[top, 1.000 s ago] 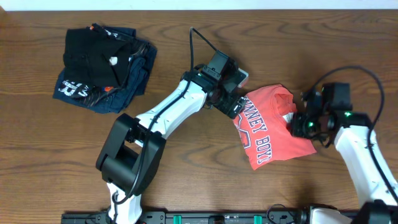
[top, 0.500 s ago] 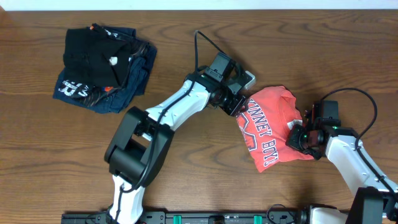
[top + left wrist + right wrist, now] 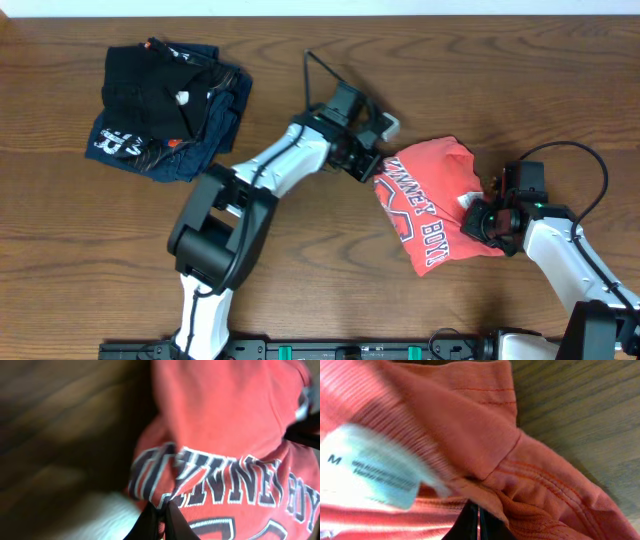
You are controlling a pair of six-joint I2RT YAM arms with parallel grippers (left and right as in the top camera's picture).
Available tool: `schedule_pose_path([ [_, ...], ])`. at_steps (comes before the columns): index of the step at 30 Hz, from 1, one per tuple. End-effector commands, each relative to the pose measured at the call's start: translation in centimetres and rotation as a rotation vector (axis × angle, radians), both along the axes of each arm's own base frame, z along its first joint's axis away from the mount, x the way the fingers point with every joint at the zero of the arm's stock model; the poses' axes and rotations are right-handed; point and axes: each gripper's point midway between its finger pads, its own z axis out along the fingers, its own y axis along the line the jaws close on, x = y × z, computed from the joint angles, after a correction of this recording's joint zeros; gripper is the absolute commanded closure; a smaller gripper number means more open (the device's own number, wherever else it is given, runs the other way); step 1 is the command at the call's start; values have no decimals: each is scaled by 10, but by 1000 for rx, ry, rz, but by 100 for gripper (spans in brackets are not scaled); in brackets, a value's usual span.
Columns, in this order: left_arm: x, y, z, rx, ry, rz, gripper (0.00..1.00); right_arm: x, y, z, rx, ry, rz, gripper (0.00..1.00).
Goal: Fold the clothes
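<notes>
The right tool (image 3: 470, 218) is clamped tight on one edge of the coral-red T-shirt (image 3: 430, 200). The shirt sits crumpled on the wooden counter (image 3: 320, 280). Farther back, the left tool (image 3: 380, 172) is closed at its lettered edge.

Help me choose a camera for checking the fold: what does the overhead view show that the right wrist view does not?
Only overhead: both arms, with the left gripper and right gripper at opposite edges of the T-shirt, its white lettering, and a pile of dark folded garments lying apart from it. Only right wrist: the print on the white neck tag, including an M, and seam stitching close up. Both: coral-red fabric on the wooden table.
</notes>
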Motion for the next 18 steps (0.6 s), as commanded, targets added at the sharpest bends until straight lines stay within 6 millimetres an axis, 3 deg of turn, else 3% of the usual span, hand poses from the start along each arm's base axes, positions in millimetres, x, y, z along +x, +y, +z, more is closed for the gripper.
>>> schedule_pose_path([
  [1, 45, 55, 10, 59, -46, 186, 94, -15, -14, -11, -85, 55, -29, 95],
  [5, 57, 77, 19, 26, -19, 258, 91, -15, -14, -11, -85, 54, -29, 95],
  [7, 55, 82, 18, 23, 9, 264, 72, -15, -13, -11, -83, 56, -28, 88],
  [10, 48, 86, 15, 38, 42, 266, 60, -16, -12, -11, -76, 60, -26, 74],
  [11, 44, 86, 13, 44, 65, 272, 52, -17, -11, -11, -68, 61, -24, 73],
  [14, 27, 79, 13, 32, 160, 277, 43, -14, 1, -9, -8, 50, 20, 72],
  [18, -9, 57, 18, -11, 292, 199, 34, 1, 40, 19, 192, -57, 189, 73],
])
